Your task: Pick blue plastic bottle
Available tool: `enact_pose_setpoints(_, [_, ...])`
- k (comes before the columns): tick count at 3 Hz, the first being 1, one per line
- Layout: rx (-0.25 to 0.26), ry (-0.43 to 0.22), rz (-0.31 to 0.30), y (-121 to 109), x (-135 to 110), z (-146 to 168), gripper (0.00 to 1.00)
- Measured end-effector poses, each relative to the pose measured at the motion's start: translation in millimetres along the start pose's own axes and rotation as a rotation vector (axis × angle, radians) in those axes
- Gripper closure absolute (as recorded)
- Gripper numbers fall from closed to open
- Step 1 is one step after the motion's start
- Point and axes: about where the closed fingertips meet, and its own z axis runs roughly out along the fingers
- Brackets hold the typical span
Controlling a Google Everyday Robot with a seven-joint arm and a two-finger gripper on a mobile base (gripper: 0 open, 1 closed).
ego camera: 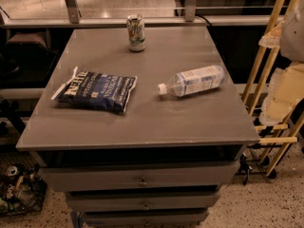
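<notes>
The blue plastic bottle [194, 81] lies on its side on the right half of the grey cabinet top [156, 122]. It is clear and bluish with a pale label, and its white cap points left toward the chip bag. My gripper [286, 91] shows as a pale shape at the right edge of the view. It is beyond the cabinet's right side, to the right of the bottle and apart from it. It holds nothing that I can see.
A dark blue chip bag [96, 91] lies on the left half of the top. A green-and-white soda can [136, 33] stands upright at the back centre. A wooden rack [266, 70] stands right of the cabinet. Drawers [142, 179] face front. Clutter [16, 189] lies on the floor at left.
</notes>
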Motion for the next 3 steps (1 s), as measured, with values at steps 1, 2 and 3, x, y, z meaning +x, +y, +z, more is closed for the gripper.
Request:
enact_pose_setpoints(1, [0.000,0.000,0.000,0.0,0.0,0.0,0.00])
enact_pose_setpoints(2, [0.001,-0.005,-0.028,-7.1,-7.1,3.2,0.00])
enact_pose_setpoints(3, [-0.030,-0.009,-0.146,-35.1,-37.0,26.2,0.00])
